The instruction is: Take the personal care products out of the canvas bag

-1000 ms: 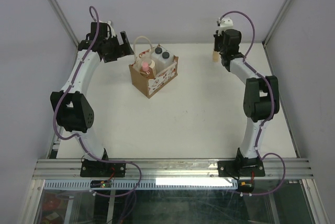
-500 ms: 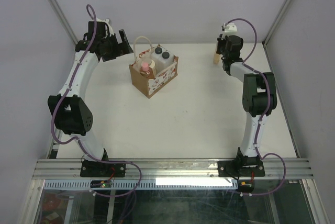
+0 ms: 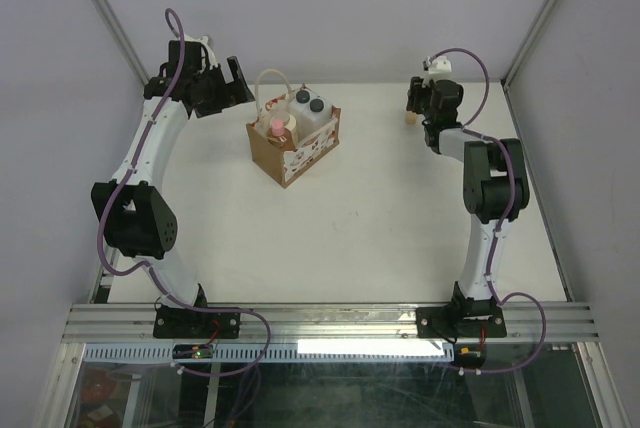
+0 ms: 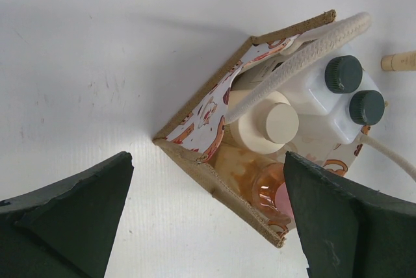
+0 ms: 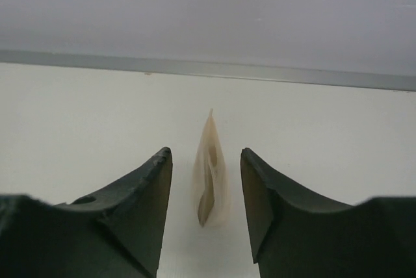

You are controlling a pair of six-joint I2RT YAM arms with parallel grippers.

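Small boxy brown canvas bag point(image 3: 300, 153), with a white side printed in red and the same print on its lining, stood upright on the white matte table point(image 3: 380, 218), left of centre toward the far edge. Contents, packed close:
- two white squarish plastic bottles point(image 4: 312, 106) with dark ribbed round caps, side by side at one end
- a cream cylindrical bottle point(image 4: 260, 128) with a smooth flat cap, next to them
- an orange-pink translucent bottle point(image 4: 270, 190) with a pink cap, at the end away from the white pair, touching the cream one

Bag walls were coarse woven cloth with stiff, straight top edges. Pale twisted rope handles point(image 4: 305, 54) looped over the contents, and one strand lay across the cream bottle.

The tan flat tube point(image 5: 209, 180) was outside the bag and well apart from it, at the far right of the table near the back edge. It stood upright and was seen edge-on, thin and tapering to a point at the top, its surface soft and slightly creased.

Left gripper point(image 4: 208, 155) hung in the air to the left of the bag with jaws spread fully wide, grasping nothing, its dark fingers clear of the bag.

Right gripper point(image 5: 205, 151) sat low at the tube with jaws parted. The tube stood between the fingers with a narrow gap on each side: released, not clamped
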